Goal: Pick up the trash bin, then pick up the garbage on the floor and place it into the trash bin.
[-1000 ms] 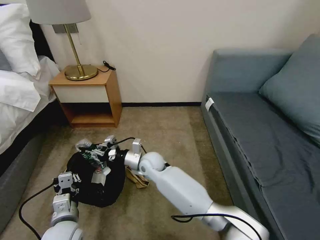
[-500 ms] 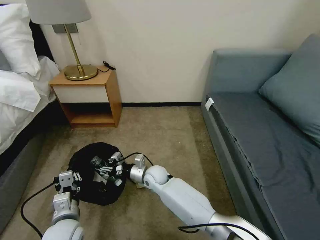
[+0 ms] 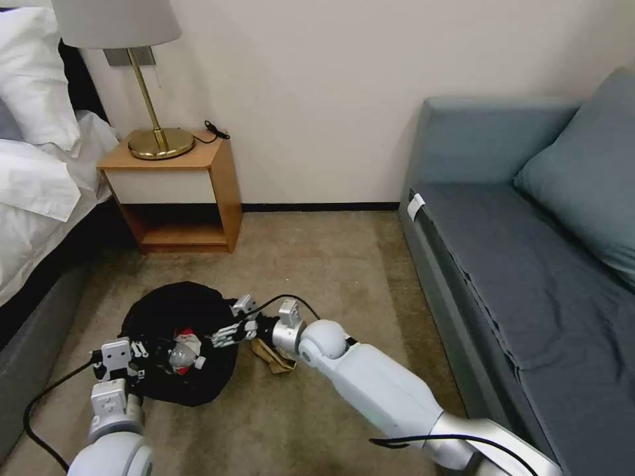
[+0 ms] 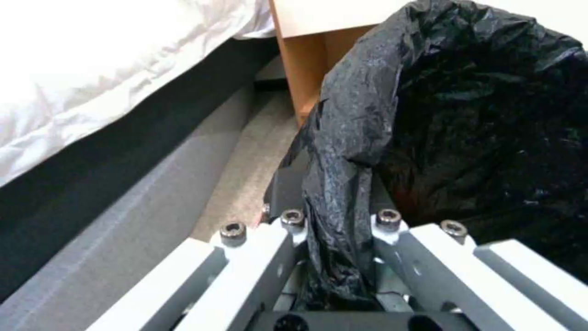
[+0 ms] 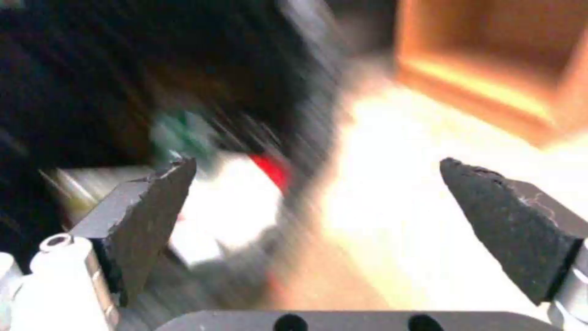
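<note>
The trash bin (image 3: 173,305), lined with a black bag, sits low over the carpet at the left. My left gripper (image 3: 124,357) is shut on its near rim; in the left wrist view its fingers (image 4: 392,239) pinch a fold of the trash bin (image 4: 477,138) bag. My right gripper (image 3: 229,328) hangs open and holds nothing at the bin's right rim, and the right wrist view shows the same gripper (image 5: 319,193) spread wide. Inside the bin lie a red-and-white packet (image 3: 186,337) and a small clear bottle (image 3: 177,357). Tan crumpled paper (image 3: 271,357) lies on the floor under my right wrist.
A wooden nightstand (image 3: 178,192) with a brass lamp (image 3: 159,142) stands against the back wall. The bed (image 3: 33,172) borders the left side and a grey-blue sofa (image 3: 529,264) the right. Open carpet (image 3: 331,264) lies between them.
My right gripper carried the green-labelled bottle over the bin, let it go inside, and drew back to the bin's right rim. The bin and left gripper shifted slightly left.
</note>
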